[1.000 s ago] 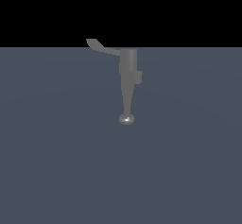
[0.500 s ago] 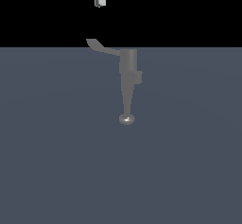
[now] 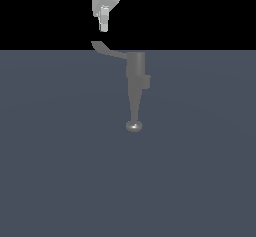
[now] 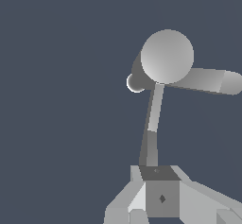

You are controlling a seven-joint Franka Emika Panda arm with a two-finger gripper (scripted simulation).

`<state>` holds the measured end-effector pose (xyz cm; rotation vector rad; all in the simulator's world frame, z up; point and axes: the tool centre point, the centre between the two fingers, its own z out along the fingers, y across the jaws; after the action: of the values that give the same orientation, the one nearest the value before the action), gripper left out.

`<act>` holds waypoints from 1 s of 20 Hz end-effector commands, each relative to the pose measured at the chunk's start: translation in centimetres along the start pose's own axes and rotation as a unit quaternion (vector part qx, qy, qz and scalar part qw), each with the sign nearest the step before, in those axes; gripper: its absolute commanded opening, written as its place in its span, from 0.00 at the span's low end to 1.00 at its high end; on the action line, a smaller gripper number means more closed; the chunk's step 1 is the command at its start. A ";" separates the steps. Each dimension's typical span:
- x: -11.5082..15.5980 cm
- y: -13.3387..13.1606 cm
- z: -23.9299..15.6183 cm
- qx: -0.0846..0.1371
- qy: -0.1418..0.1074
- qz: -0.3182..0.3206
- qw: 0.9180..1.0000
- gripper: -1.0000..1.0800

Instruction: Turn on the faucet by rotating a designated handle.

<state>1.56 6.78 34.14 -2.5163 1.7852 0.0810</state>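
Observation:
The grey faucet [image 3: 136, 78] stands in the middle of the exterior view, tapering down to a shiny rounded tip [image 3: 133, 126]. Its thin curved handle [image 3: 107, 50] sticks out from the body's top toward the exterior view's left. My gripper [image 3: 103, 26] hangs just above the handle's paddle end, not touching it, with its fingers together and holding nothing. In the wrist view the faucet's round top [image 4: 167, 55] shows, and the handle [image 4: 153, 119] runs from it toward my gripper [image 4: 158, 173].
A flat dark grey-blue floor [image 3: 60, 171] spreads around the faucet. A thick cylindrical part of the faucet [image 4: 203, 80] reaches sideways from the body in the wrist view.
My gripper has come down from the top of the exterior view, from out of sight to just above the handle's end. The faucet and handle have not moved.

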 end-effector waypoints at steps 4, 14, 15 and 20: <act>-0.1 -1.8 2.2 -0.003 0.018 0.055 0.998 0.00; -0.2 -3.4 4.2 -0.003 0.037 0.103 0.994 0.00; -0.2 -3.5 4.2 -0.003 0.037 0.105 0.994 0.00; -0.2 -3.5 4.3 -0.003 0.038 0.106 0.994 0.00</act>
<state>4.75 8.43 29.94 -2.3568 2.0771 0.0010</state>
